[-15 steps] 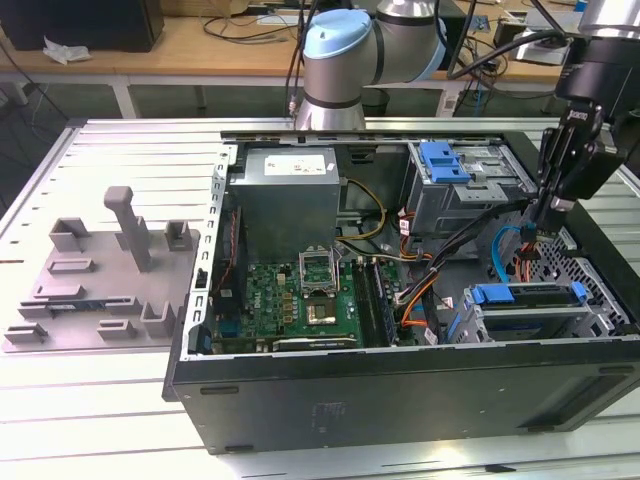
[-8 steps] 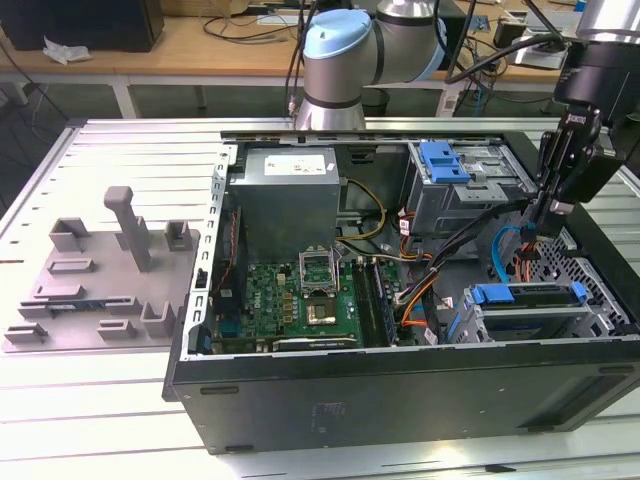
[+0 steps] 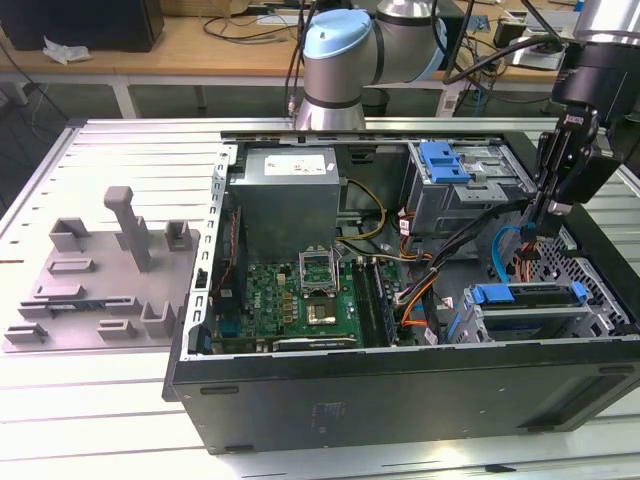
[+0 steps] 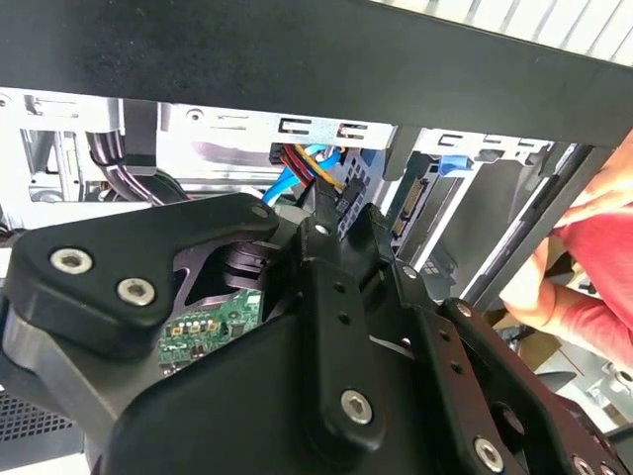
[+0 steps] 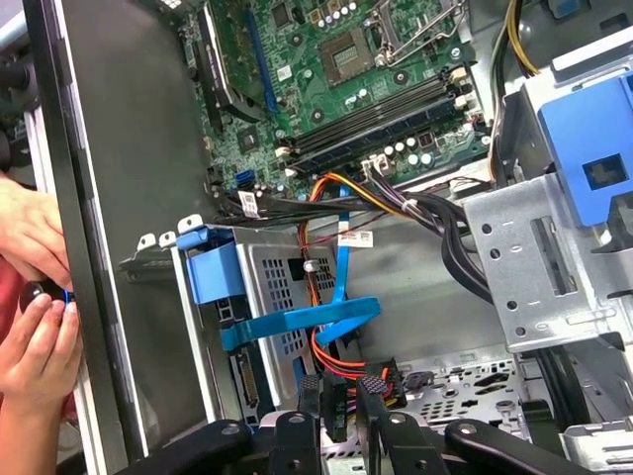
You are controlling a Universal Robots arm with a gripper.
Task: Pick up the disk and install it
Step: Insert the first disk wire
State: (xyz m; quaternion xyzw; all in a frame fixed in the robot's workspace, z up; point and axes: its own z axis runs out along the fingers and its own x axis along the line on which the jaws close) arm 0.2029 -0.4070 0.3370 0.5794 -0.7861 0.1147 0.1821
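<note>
- Case: matt black painted metal.
- Drive cage: bare silvery sheet metal, dull sheen.
- Claw: matt black, shiny screw heads.
- Bench: ribbed pale metal.
- Fixture: matt grey plastic.
- Flat cable: smooth blue plastic.

We see our arm as thick silver-grey tube sections, with a pale blue cap on a round joint and a black cable running to the dark wrist. Our gripper is matte black, built of flat, rounded link plates pinned with bright silver screws. The computer's green motherboard shows through a gap between the plates.
</note>
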